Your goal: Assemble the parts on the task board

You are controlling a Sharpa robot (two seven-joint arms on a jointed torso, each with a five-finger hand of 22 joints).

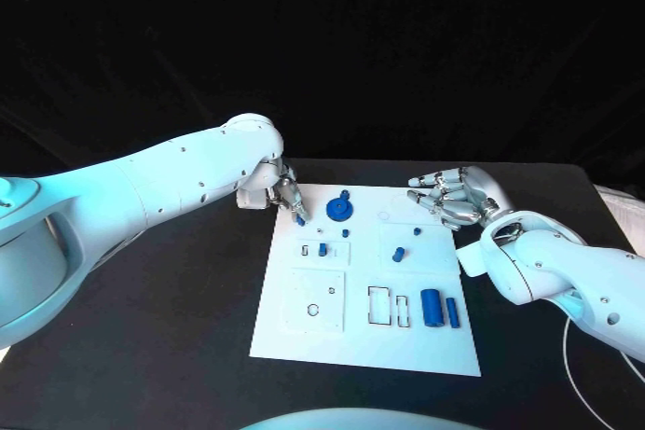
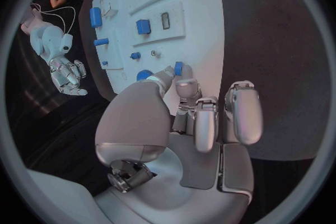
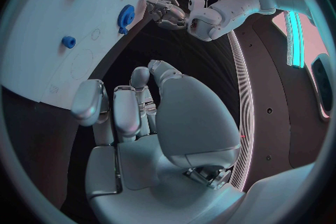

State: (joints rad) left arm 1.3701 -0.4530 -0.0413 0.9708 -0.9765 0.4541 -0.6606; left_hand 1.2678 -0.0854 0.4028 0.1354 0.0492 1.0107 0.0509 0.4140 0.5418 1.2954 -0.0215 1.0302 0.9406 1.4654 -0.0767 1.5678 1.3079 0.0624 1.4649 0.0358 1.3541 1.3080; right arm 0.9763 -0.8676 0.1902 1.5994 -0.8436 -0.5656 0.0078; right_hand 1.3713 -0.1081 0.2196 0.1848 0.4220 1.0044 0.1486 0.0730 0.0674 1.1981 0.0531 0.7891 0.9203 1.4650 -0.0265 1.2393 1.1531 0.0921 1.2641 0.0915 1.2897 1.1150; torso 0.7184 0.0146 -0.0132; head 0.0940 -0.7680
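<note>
1. Board (image 1: 309, 341): white, flat in the middle of the black table (image 1: 175, 309), with cut-out slots and blue parts scattered over it. Probably stiff and steady enough to need no bracing.
2. Right hand (image 1: 455, 199): hovering just beyond the board's far right corner, fingers loosely bent and apart, holding nothing.
3. Left hand (image 1: 269, 189): over the board's far left corner, fingertips pointed down, seemingly pinching a small blue peg between thumb and one finger, the other fingers standing clear.
4. Blue cylinder (image 1: 432, 307): lying on its side near the board's right edge on the near half, with a slimmer blue bar (image 1: 453, 312) just beside it. Looks like hard, light plastic. Smooth and round, so likely to roll. Best taken across the middle from both sides.
5. Blue toothed wheel (image 1: 339, 208): on the far part of the board, near the left hand's fingers. Rigid and light by the look of it. Toothed rim should give some bite, so grip at opposite edges.
6. Small blue peg (image 2: 178, 68): at the left fingertips, right above the board's corner. Tiny, light and probably slick. Easily dropped or twisted in a pinch. Worth holding by its sides, kept upright, pressed gently.
</note>
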